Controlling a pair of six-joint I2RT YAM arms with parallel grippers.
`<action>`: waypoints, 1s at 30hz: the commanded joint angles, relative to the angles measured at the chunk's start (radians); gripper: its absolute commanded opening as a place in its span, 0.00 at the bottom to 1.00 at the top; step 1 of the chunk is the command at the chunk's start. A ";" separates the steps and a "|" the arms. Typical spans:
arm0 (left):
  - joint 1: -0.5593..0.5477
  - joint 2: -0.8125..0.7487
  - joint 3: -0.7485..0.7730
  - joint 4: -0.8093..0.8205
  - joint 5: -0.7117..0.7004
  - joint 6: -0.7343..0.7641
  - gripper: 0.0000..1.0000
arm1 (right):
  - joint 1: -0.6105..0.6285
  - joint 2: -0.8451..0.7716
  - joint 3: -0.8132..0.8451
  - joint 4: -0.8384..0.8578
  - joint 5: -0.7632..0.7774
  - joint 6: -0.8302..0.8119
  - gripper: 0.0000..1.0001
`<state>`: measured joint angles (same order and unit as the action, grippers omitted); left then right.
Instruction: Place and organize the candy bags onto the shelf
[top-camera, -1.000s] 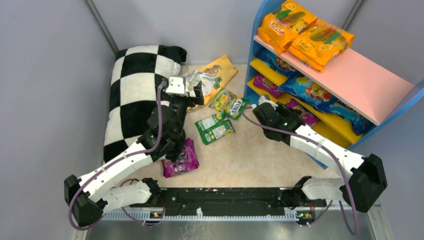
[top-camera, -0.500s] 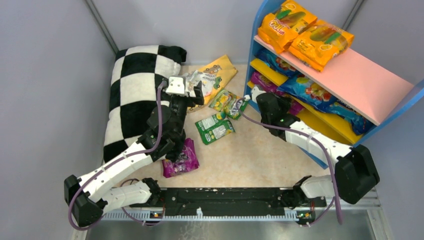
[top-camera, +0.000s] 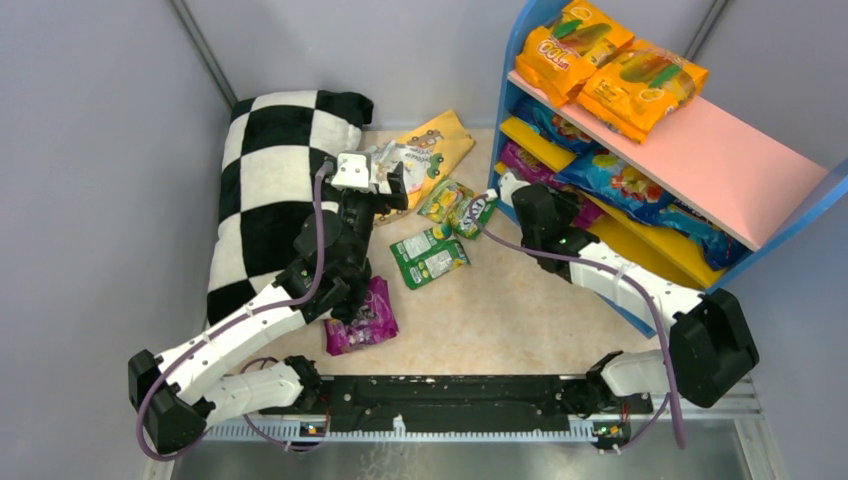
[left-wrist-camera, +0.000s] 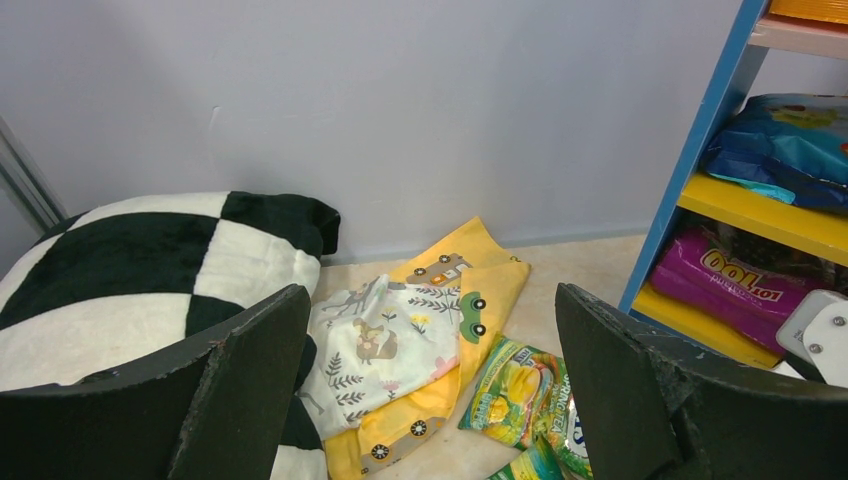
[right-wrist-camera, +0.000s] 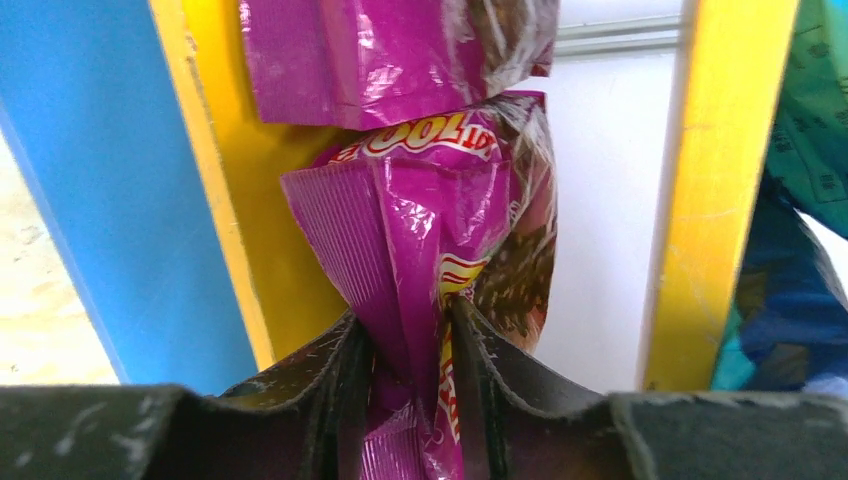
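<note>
My right gripper (right-wrist-camera: 410, 330) is opening around the crimped end of a purple candy bag (right-wrist-camera: 430, 230) and letting it go between the shelf's yellow boards (right-wrist-camera: 215, 190), just under another purple bag (right-wrist-camera: 380, 50). In the top view this gripper (top-camera: 512, 192) is at the left end of the blue-framed shelf (top-camera: 505, 90). Orange bags (top-camera: 610, 65) lie on the pink top board and blue bags (top-camera: 615, 180) on a yellow board. My left gripper (top-camera: 395, 182) is open and empty above the floor. Green bags (top-camera: 458, 207) (left-wrist-camera: 520, 390) and a purple bag (top-camera: 362, 318) lie on the floor.
A black-and-white checkered pillow (top-camera: 270, 180) fills the left side. A yellow patterned cloth (top-camera: 425, 150) (left-wrist-camera: 420, 330) lies beside it by the back wall. Another green bag (top-camera: 430, 257) lies mid-floor. Grey walls close in on three sides.
My right gripper has swung left into the shelf's left end, carrying the purple bag between the yellow boards. The left arm has not moved.
</note>
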<state>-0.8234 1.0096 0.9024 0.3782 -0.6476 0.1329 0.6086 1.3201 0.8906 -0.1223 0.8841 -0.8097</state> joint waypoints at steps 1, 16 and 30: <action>0.007 -0.012 0.039 0.023 0.002 0.002 0.99 | 0.022 0.013 0.058 -0.106 -0.027 0.118 0.38; 0.011 -0.003 0.045 0.010 0.009 -0.014 0.99 | 0.133 -0.032 0.202 -0.513 -0.010 0.459 0.72; 0.013 0.000 0.046 0.004 0.013 -0.021 0.99 | 0.059 -0.023 0.131 -0.368 0.059 0.362 0.50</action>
<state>-0.8143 1.0107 0.9092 0.3607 -0.6434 0.1272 0.7048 1.2991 1.0203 -0.5564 0.9085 -0.4252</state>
